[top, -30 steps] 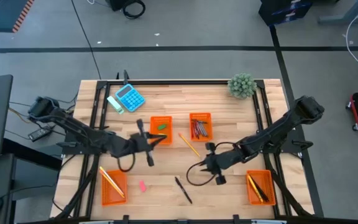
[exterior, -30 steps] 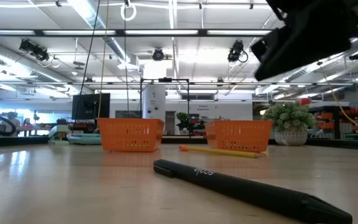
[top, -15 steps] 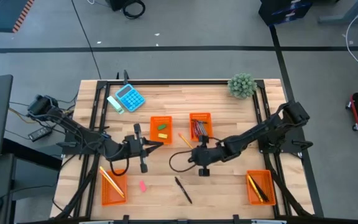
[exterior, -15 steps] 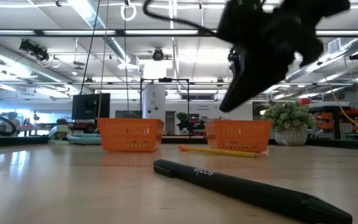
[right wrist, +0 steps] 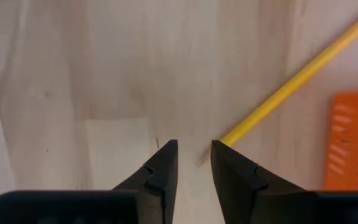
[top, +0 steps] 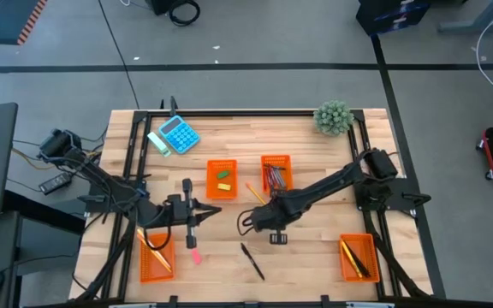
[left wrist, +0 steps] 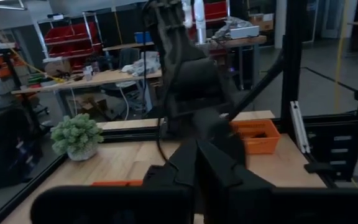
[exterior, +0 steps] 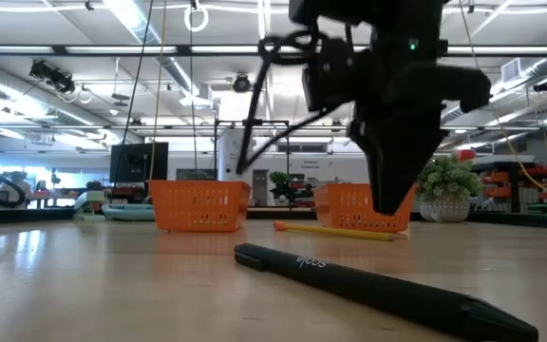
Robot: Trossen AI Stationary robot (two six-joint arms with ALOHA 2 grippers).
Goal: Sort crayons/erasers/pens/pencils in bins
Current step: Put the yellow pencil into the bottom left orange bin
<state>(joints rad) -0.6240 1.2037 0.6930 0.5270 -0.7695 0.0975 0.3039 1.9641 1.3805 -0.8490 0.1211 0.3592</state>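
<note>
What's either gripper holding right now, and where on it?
Nothing. Right gripper is open and empty beside the loose yellow pencil; left gripper is shut and empty.

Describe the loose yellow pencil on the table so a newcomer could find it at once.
Start at the two orange bins side by side in the middle of the wooden table. In the gap between them, running diagonally toward the right end effector, lies the pencil. It is long, thin and yellow, unlike the black pen nearer the front edge.
</note>
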